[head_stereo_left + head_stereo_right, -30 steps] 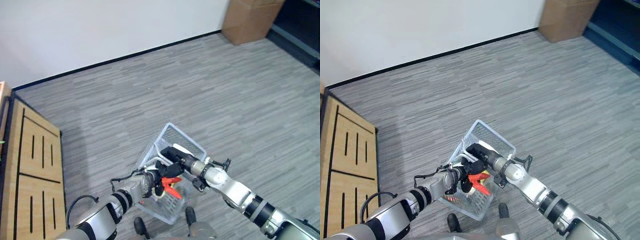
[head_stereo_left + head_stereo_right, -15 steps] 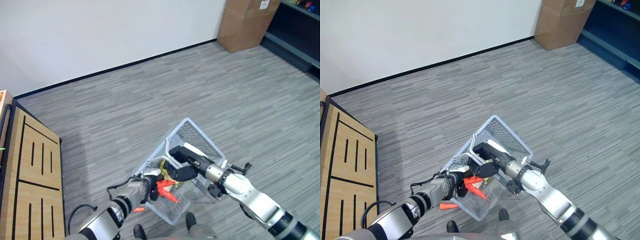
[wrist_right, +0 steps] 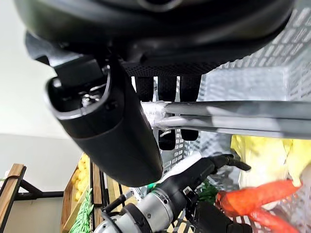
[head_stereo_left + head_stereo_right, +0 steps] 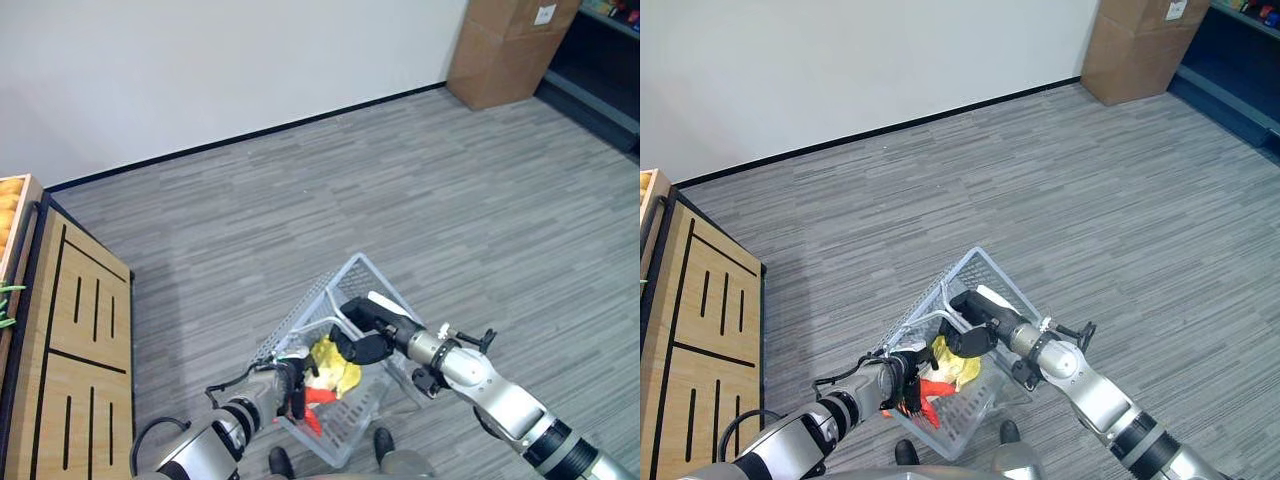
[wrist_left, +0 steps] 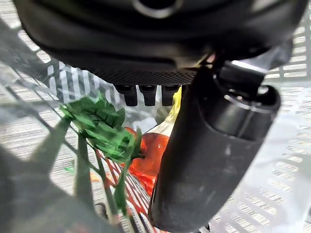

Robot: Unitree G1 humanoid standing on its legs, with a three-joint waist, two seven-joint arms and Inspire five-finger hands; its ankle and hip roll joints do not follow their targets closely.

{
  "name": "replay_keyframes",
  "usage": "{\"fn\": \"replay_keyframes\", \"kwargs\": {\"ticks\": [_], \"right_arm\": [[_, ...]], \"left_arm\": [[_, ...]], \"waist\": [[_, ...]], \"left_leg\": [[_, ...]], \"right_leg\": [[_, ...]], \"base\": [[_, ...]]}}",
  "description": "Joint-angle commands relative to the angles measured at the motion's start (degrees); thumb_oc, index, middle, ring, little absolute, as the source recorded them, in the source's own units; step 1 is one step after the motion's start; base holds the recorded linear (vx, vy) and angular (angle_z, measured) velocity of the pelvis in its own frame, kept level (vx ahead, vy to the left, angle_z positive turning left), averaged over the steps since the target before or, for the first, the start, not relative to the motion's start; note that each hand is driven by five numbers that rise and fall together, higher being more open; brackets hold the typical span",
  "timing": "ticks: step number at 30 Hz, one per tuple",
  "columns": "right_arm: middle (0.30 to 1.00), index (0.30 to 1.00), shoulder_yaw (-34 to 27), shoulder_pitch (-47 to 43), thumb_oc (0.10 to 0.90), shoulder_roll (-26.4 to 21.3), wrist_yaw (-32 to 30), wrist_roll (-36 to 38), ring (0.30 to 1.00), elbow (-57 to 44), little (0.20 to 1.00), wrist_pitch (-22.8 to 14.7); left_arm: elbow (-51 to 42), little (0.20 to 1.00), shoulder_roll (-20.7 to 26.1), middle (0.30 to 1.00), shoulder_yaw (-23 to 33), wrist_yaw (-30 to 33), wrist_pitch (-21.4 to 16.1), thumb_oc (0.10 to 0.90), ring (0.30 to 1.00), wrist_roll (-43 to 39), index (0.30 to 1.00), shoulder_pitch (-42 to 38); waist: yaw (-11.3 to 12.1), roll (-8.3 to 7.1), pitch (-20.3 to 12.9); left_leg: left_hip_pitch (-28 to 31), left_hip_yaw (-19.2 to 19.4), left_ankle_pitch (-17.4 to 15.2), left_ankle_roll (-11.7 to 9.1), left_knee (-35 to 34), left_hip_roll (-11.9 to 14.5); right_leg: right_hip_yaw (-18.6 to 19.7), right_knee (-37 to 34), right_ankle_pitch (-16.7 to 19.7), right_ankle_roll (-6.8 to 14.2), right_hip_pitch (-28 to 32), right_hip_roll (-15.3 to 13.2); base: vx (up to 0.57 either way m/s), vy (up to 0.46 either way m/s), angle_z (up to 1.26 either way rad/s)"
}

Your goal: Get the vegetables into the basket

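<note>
While my right hand [image 4: 362,338] curls its fingers round the paired wire handles [image 3: 228,115] of the white wire basket [image 4: 372,283], carrying it above the grey floor [image 4: 300,200], I see a yellow vegetable [image 4: 335,362] and red carrots [image 4: 316,396] lying inside. My left hand [image 4: 290,385] reaches in beside them, fingers spread, gripping nothing I can make out.

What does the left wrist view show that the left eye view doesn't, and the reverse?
Left wrist view alone: green leafy tops beside a red vegetable, close up through the mesh, past the left hand.

Left eye view alone: the right hand curled round the basket's handle, a yellow vegetable, the wooden rack and cardboard box.

Both: the wire basket with red vegetables inside.
</note>
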Motion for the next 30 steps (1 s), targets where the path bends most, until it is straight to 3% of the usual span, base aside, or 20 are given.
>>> {"fn": "replay_keyframes", "kwargs": {"ticks": [1, 5, 11, 16, 22, 30], "right_arm": [[0.300, 0.300, -2.83, -5.44, 0.400, 3.82, -2.68, -4.10, 0.300, -0.09, 0.300, -7.64], [0.300, 0.300, -2.57, -4.85, 0.400, 5.77, -5.16, -9.45, 0.300, 7.15, 0.300, -7.49], [0.300, 0.300, -3.48, -4.29, 0.400, 8.45, -9.56, -17.68, 0.300, 19.73, 0.300, -6.08], [0.300, 0.300, -2.85, -5.42, 0.400, 10.85, -11.87, -19.59, 0.300, 28.98, 0.300, -5.75], [0.300, 0.300, -6.46, -5.62, 0.400, 10.67, -13.01, -19.96, 0.300, 39.40, 0.300, -4.56], [0.300, 0.300, -9.38, -6.76, 0.400, 11.18, -14.75, -19.88, 0.300, 51.79, 0.300, -3.99]], "left_arm": [[0.60, 1.000, 2.29, 1.000, -0.28, 0.36, -3.05, 0.900, 1.000, 0.19, 1.000, -3.65], [-3.44, 1.000, 2.77, 1.000, -1.20, 0.84, -3.37, 0.900, 1.000, -2.07, 1.000, -2.77], [-10.16, 1.000, 3.21, 1.000, 0.19, 2.88, -3.42, 0.900, 1.000, -13.31, 1.000, -0.23], [-12.26, 1.000, 4.63, 1.000, -0.05, 3.64, -3.70, 0.900, 1.000, -15.10, 1.000, -1.45], [-21.30, 1.000, 11.54, 1.000, 4.27, 2.26, -4.97, 0.900, 1.000, -18.47, 1.000, 4.26], [-25.09, 1.000, 15.25, 1.000, 7.77, 0.66, -5.17, 0.900, 1.000, -22.69, 1.000, 7.83]], "waist": [[2.71, -0.99, -2.88], [3.47, -0.68, -3.03], [4.76, -0.58, -3.20], [4.79, -0.50, -3.46], [6.51, -0.34, -3.62], [7.59, -0.30, -3.84]], "left_leg": [[3.05, -0.77, -3.79, -2.16, 0.75, 0.77], [2.93, -1.47, -3.79, -2.04, 0.79, 0.46], [2.54, -2.88, -3.61, -1.82, 0.78, 0.14], [2.69, -3.08, -3.65, -1.76, 0.71, 0.04], [2.98, -3.79, -3.86, -1.64, 0.87, -0.24], [2.96, -4.36, -3.81, -1.57, 1.00, -0.49]], "right_leg": [[-0.53, 2.58, -2.73, 2.97, -1.45, -2.27], [-1.28, 2.56, -2.73, 2.96, -1.09, -2.45], [-2.37, 2.22, -2.77, 2.98, -0.46, -2.78], [-2.51, 2.00, -2.68, 3.10, -0.17, -2.82], [-3.31, 1.92, -2.94, 3.04, 0.69, -3.08], [-3.89, 1.88, -2.89, 3.09, 1.05, -3.31]], "base": [[-0.02, -0.003, 0.07], [0.00, -0.001, 0.15], [0.00, -0.006, 0.12], [0.01, 0.001, 0.10], [0.01, 0.002, 0.04], [0.00, 0.003, 0.03]]}}
